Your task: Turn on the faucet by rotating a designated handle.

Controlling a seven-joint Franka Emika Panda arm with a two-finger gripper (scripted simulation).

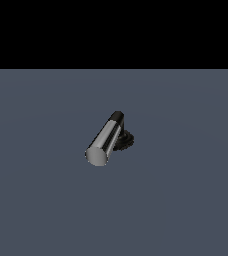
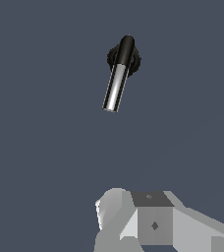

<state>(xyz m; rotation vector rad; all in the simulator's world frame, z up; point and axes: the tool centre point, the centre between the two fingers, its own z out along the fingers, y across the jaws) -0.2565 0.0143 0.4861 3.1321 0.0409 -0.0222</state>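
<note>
We see the faucet alone on a flat slate-grey floor, about midway across the exterior view and well apart from anything else. Its handle is a shiny silver-grey cylinder with a flat round end that points toward the near left in that view, while the far end joins a short black elbow neck. Below and just to the right of the neck sits the round black ribbed base, narrower than the handle is long.

In the wrist view the faucet appears again, the handle a bright bar with a dark stripe along it, the base a dark disc behind the neck. The gripper shows only as pale blocky white and grey housing, well apart from the faucet; its fingers are out of sight, so we cannot tell whether they are spread or pressed together.

We judge the handle to be rigid, smooth metal and likely slippery, so a pinch may slide off the rounded surface. Since it turns about the black neck, we would press against its side near the free flat end, where the leverage is greatest. The base seems fixed, so we expect it to stay put while the bar swings.
</note>
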